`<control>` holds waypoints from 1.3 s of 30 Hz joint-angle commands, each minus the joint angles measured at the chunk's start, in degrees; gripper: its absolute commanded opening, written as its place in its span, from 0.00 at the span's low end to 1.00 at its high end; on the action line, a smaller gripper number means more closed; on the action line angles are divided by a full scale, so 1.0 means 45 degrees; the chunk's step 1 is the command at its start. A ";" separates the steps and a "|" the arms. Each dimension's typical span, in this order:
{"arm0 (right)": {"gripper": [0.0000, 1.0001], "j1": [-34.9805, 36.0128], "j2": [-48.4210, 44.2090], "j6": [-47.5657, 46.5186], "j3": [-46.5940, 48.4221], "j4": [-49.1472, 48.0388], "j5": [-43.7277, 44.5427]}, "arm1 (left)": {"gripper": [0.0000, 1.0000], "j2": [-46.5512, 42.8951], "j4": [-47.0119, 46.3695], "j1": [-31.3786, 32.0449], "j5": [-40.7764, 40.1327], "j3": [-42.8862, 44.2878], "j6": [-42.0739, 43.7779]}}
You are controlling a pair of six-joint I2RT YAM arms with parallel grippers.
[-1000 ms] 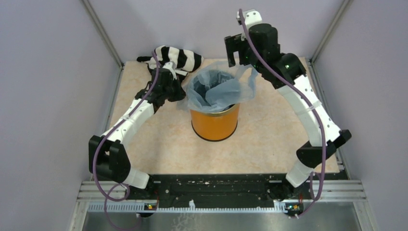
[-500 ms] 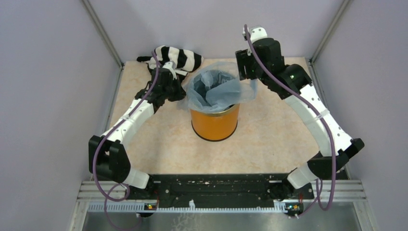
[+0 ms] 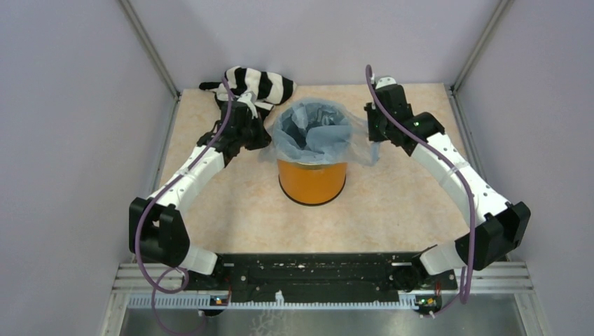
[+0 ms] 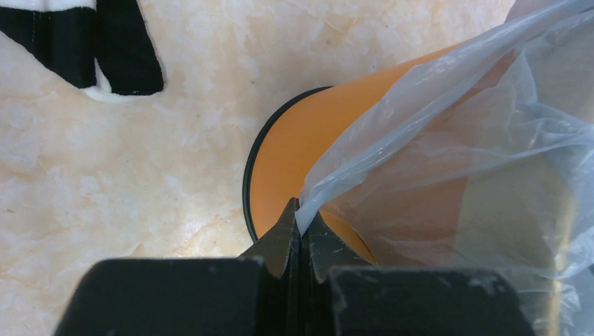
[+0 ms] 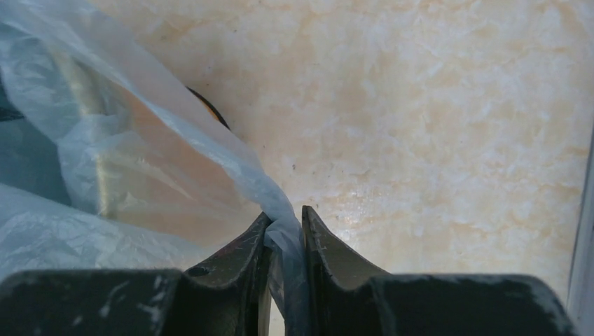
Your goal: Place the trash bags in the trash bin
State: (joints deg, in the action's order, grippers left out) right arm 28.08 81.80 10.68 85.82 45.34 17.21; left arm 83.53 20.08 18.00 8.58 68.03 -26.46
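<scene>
The light-blue translucent trash bag point(image 3: 312, 130) lines the orange trash bin point(image 3: 312, 180) at mid-table, its edges spread over the rim. My left gripper point(image 3: 260, 137) sits at the bin's left side, shut on the bag's edge point(image 4: 329, 189); the bin's orange wall point(image 4: 294, 161) is right behind the fingertips point(image 4: 288, 218). My right gripper point(image 3: 373, 137) is well above the table at the bin's right side, its jaws shut on a fold of the bag point(image 5: 284, 227). From there the film point(image 5: 140, 161) stretches back over the bin.
A black-and-white striped cloth point(image 3: 258, 84) lies at the back left, just behind the left wrist, and shows as the cloth point(image 4: 119, 49) in the left wrist view. Pale lavender-grey walls enclose the marbled table point(image 3: 392, 203) on three sides.
The right arm came down from above the bin's back right to its right side, and its open jaws shut on the bag's edge. The bag's right edge is now drawn out to the right of the bin.
</scene>
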 commanded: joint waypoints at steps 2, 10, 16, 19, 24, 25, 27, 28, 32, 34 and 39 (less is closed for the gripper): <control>0.19 -0.0653 -0.0303 0.0598 -0.0865 -0.1707 -0.1099 | 0.00 -0.0395 -0.0708 -0.0037 0.0289 -0.0334 -0.0054; 0.18 -0.0682 -0.0015 0.0987 -0.2629 -0.3039 -0.1336 | 0.00 -0.0281 -0.0732 -0.0035 0.0473 -0.0843 -0.0190; 0.15 -0.0709 0.0143 0.1298 -0.3651 -0.4035 -0.0904 | 0.00 0.0074 -0.0968 -0.0035 0.0489 -0.0977 -0.0428; 0.15 -0.0970 0.0077 0.1454 -0.4011 -0.4455 -0.0693 | 0.00 0.0199 -0.0971 -0.0040 -0.0022 -0.0901 -0.0346; 0.13 -0.1698 -0.0059 0.1733 -0.4553 -0.4971 -0.0665 | 0.00 0.0488 -0.0817 -0.0054 -0.1051 -0.0837 -0.0441; 0.12 -0.1814 -0.0038 0.1773 -0.4622 -0.5038 -0.0710 | 0.00 0.0573 -0.0761 -0.0055 -0.1226 -0.0813 -0.0465; 0.12 -0.1996 0.0048 0.1821 -0.4735 -0.5144 -0.0850 | 0.00 0.0795 -0.0509 -0.0064 -0.1678 -0.0688 -0.0529; 0.11 -0.2020 0.0106 0.1826 -0.4711 -0.5129 -0.1004 | 0.00 0.0894 -0.0452 -0.0056 -0.1746 -0.0641 -0.0534; 0.11 -0.2039 0.0097 0.1867 -0.4702 -0.5119 -0.1434 | 0.00 0.1147 -0.0514 -0.0055 -0.1701 -0.0490 -0.0410; 0.13 -0.2040 0.0073 0.1859 -0.4637 -0.4952 -0.1426 | 0.00 0.1321 -0.0289 -0.0055 -0.1732 -0.0274 -0.0333; 0.41 -0.2049 -0.0645 0.1902 -0.4458 -0.4501 -0.2112 | 0.03 0.1100 -0.0065 -0.0055 -0.1241 -0.0007 -0.0263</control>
State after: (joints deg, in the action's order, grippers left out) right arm 19.29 82.37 18.85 64.79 23.86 10.26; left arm 89.49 18.72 18.00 3.11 65.30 -28.58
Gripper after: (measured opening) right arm 0.313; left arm 0.007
